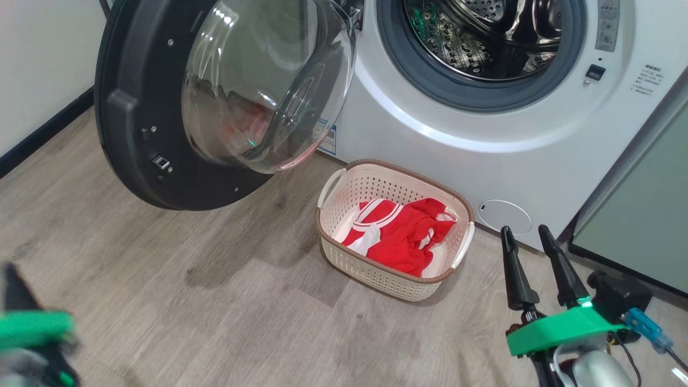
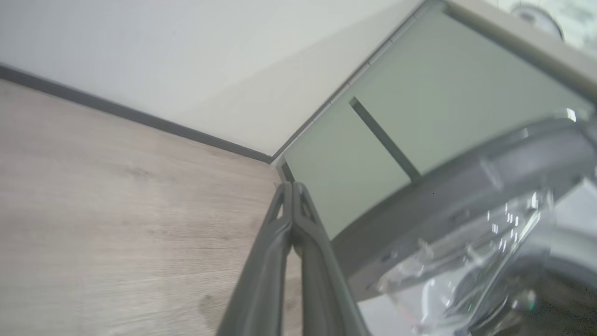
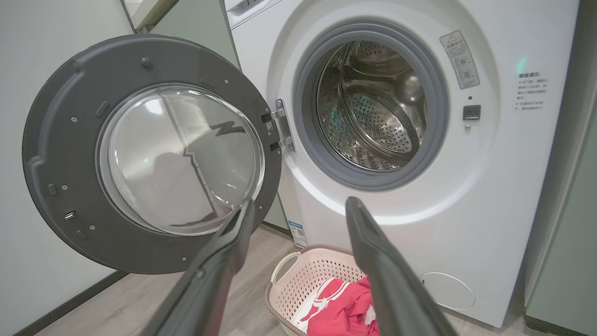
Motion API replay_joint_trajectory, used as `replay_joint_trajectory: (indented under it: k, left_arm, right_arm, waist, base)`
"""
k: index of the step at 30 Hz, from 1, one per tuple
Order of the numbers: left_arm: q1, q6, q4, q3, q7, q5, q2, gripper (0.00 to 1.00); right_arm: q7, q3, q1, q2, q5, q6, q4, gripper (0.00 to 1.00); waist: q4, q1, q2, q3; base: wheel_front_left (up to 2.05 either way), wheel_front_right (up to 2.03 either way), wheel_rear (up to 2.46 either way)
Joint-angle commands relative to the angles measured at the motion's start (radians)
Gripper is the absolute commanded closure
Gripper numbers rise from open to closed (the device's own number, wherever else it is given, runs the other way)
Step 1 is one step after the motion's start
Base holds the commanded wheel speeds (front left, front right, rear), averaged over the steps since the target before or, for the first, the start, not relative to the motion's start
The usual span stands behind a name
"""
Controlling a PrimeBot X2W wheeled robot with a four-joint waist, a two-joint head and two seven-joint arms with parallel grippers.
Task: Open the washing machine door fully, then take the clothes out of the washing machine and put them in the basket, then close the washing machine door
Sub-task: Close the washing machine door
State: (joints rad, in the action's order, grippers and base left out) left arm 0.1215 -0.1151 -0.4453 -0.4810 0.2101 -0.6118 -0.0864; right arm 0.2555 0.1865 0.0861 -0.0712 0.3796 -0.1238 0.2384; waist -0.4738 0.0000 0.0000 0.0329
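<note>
Head view: the washing machine door (image 1: 156, 161) hangs swung wide to the left of the washing machine (image 1: 430, 129). What I can see of the steel drum (image 1: 473, 43) holds no fabric. The red-and-white clothes (image 1: 400, 239) lie inside the basket (image 1: 344, 185), which sits on the wood floor (image 1: 161, 279) just in front of the washer. My right gripper (image 1: 524, 230) hovers right of the basket, fingers spread and empty.

Left wrist view: the left gripper (image 2: 292, 185) has its fingers pressed together with nothing between them. It points toward the corner where the pale green cabinet (image 2: 419, 116) meets the wall. The door's dark rim and glass bowl sit close on the right, apart from the fingers.

Right wrist view: the drum looks bare from here too, the door stands fully open, and the clothes rest in the basket below.

I judge opening and unloading done. Only closing the door is left, and neither gripper touches it yet.
</note>
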Motion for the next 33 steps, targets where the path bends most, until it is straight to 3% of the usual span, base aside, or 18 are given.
replay_joint_trajectory:
  k: [1, 3, 6, 10, 13, 18, 26, 33]
  left_arm:
    - [0.111, -0.009, 0.019, -0.075, -0.041, -0.108, -0.034, 1.00]
    - [0.182, -0.011, -0.018, -0.157, -0.123, -0.277, -0.058, 1.00]
    - [0.276, -0.011, -0.113, -0.233, -0.217, -0.415, -0.148, 1.00]
    - [0.408, 0.019, -0.244, -0.297, -0.300, -0.518, -0.269, 1.00]
    - [0.505, 0.045, -0.335, -0.291, -0.361, -0.542, -0.344, 1.00]
    - [0.640, 0.098, -0.477, -0.236, -0.490, -0.548, -0.416, 1.00]
    - [0.777, 0.132, -0.601, -0.148, -0.668, -0.533, -0.463, 1.00]
    - [0.816, 0.126, -0.638, -0.099, -0.752, -0.514, -0.478, 1.00]
  right_arm:
    - [0.006, 0.011, 0.017, -0.007, 0.006, -0.007, -0.036, 0.00]
    - [0.006, 0.006, 0.008, -0.004, 0.004, -0.007, -0.038, 0.00]
    - [0.006, 0.004, -0.002, -0.001, 0.002, -0.007, -0.040, 0.00]
    - [0.006, 0.003, -0.004, 0.000, -0.001, -0.007, -0.040, 0.00]
    - [0.006, 0.003, -0.005, -0.003, -0.002, -0.007, -0.039, 0.00]
    - [0.006, 0.012, -0.003, -0.012, -0.002, -0.007, -0.036, 0.00]
    - [0.006, 0.034, 0.013, -0.033, -0.004, -0.007, -0.034, 0.00]
    - [0.006, 0.047, 0.021, -0.049, -0.005, -0.007, -0.031, 0.00]
  waist:
    - [0.001, 0.0000, 0.0000, 0.002]
    - [0.003, 0.0000, 0.0000, 0.004]
    - [0.009, 0.0000, 0.0000, 0.005]
    - [0.029, 0.0000, 0.0000, 0.000]
    - [0.041, 0.0000, 0.0000, -0.002]
    - [0.059, 0.0000, 0.0000, -0.010]
    - [0.108, 0.0000, 0.0000, -0.034]
    - [0.158, 0.0000, 0.0000, -0.053]
  base:
    - [0.00, 0.00, 0.00]
    - [0.00, 0.00, 0.00]
    - [0.00, 0.00, 0.00]
    - [0.00, 0.00, 0.00]
    - [0.00, 0.00, 0.00]
    - [0.00, 0.00, 0.00]
    - [0.00, 0.00, 0.00]
    - [0.00, 0.00, 0.00]
